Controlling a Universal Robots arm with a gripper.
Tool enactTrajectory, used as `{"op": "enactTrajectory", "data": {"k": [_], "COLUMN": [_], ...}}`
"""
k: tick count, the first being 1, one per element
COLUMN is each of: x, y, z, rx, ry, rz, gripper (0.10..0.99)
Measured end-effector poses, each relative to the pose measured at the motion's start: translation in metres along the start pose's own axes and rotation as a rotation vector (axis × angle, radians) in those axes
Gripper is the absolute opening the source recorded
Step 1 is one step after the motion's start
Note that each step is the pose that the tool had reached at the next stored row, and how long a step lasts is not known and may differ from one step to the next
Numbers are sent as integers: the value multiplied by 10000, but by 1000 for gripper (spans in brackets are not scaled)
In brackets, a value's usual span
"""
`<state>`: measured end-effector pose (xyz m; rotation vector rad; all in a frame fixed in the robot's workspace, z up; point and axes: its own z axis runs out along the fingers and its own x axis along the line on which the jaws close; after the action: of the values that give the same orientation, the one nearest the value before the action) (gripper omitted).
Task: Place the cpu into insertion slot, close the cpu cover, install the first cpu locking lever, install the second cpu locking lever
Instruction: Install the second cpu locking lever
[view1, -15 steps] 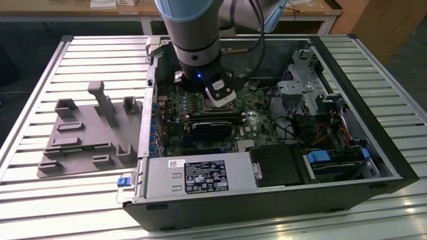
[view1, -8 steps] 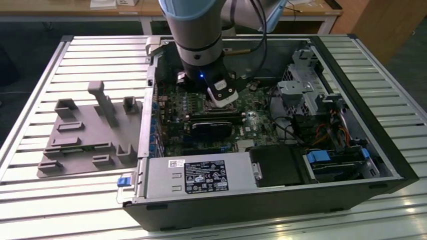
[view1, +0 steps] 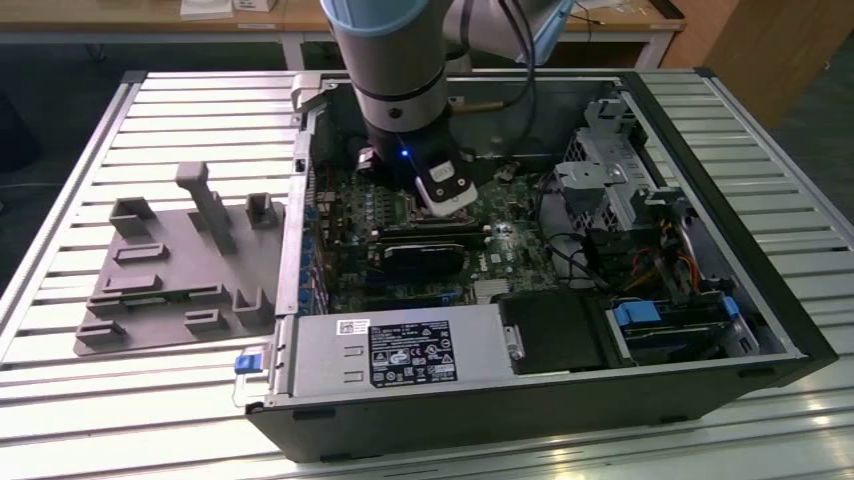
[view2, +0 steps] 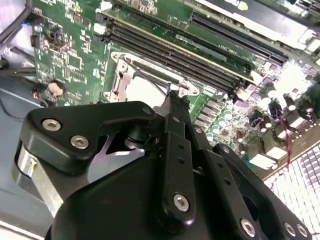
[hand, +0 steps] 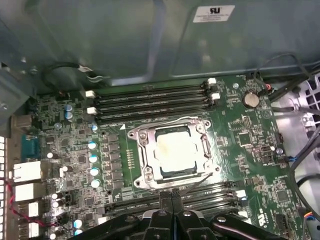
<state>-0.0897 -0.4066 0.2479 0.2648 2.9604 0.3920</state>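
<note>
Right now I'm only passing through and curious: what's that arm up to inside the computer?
A single robot arm is reaching into an open computer case, its gripper poised just beside the insertion slot on the green motherboard. The cpu already sits in the slot, and the cpu cover appears to be folded down around it. The gripper's slim fingers look closed together, holding nothing visible. A grey parts fixture lies outside the case.
</note>
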Motion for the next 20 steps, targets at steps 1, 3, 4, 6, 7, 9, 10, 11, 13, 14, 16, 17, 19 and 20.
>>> {"op": "enactTrajectory", "data": {"k": [1, 3, 4, 6, 7, 9, 10, 11, 13, 14, 16, 17, 19, 20], "x": [-8, -23, -30, -37, -37, -36, -35, -34, -31, -29, -27, -26, -24, -23], "y": [-1, -2, -3, -7, -9, -15, -18, -21, -29, -32, -38, -40, -45, -47], "z": [9, 28, 37, 56, 65, 86, 97, 110, 135, 148, 170, 177, 193, 200], "rx": [8, 17, 21, 24, 25, 27, 28, 27, 27, 28, 26, 27, 26, 26], "ry": [-6, -17, -21, -27, -30, -32, -33, -33, -33, -33, -34, -34, -34, -34], "rz": [19, 53, 66, 89, 97, 106, 108, 110, 110, 110, 110, 110, 110, 110], "gripper": [102, 102, 102, 102, 102, 102, 102, 102, 102, 102, 102, 102, 102, 102]}}
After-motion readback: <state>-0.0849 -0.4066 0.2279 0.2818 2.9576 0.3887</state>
